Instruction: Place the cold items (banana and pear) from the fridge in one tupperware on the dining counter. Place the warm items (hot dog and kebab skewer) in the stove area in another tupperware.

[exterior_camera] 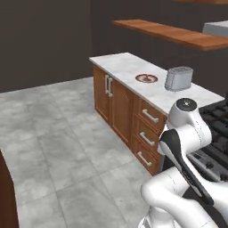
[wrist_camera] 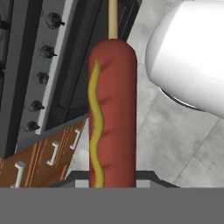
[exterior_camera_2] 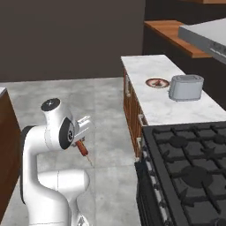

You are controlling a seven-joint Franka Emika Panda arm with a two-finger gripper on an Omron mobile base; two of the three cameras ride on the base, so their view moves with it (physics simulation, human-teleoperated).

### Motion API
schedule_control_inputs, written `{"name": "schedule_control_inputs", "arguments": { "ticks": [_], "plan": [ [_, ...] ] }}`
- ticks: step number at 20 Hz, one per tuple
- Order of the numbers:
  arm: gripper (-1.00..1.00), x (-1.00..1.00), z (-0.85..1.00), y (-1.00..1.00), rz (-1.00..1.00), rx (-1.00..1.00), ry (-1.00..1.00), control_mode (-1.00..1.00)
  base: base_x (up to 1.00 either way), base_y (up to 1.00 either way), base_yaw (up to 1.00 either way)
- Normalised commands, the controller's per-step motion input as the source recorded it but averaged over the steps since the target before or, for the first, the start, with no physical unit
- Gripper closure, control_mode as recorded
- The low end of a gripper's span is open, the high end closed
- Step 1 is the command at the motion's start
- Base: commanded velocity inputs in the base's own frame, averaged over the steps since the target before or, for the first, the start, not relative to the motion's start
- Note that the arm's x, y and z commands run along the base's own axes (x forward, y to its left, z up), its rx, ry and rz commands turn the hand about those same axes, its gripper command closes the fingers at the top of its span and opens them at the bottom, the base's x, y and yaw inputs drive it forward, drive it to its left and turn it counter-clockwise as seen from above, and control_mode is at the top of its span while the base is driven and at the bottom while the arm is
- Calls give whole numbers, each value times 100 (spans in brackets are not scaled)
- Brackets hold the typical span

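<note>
Hand view shows the hot dog [wrist_camera: 113, 113] clenched in the gripper [wrist_camera: 113, 181] — its long axis (mustard stripe, stick end farthest) running straight out from the jaws — carried over the floor just beside the stove [exterior_camera_2: 190, 172].

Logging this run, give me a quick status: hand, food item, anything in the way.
Gripper shut on the hot dog, stick pointing away. Carried low beside the stove, over the floor. Nothing blocking it.
</note>
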Motion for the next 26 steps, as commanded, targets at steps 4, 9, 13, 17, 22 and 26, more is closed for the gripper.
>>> {"name": "schedule_control_inputs", "arguments": {
  "ticks": [4, 9, 13, 17, 22, 26],
  "plan": [
    [100, 0, 0, 0, 0, 0, 0, 100, 56, 0, 45],
    [100, 0, 0, 0, 0, 0, 0, 100, 64, 0, 40],
    [100, 0, 0, 0, 0, 0, 0, 100, 75, 0, 29],
    [100, 0, 0, 0, 0, 0, 0, 100, 72, 13, 15],
    [100, 0, 0, 0, 0, 0, 0, 100, 76, 37, 6],
    [100, 0, 0, 0, 0, 0, 0, 100, 68, 63, 1]
  ]
}}
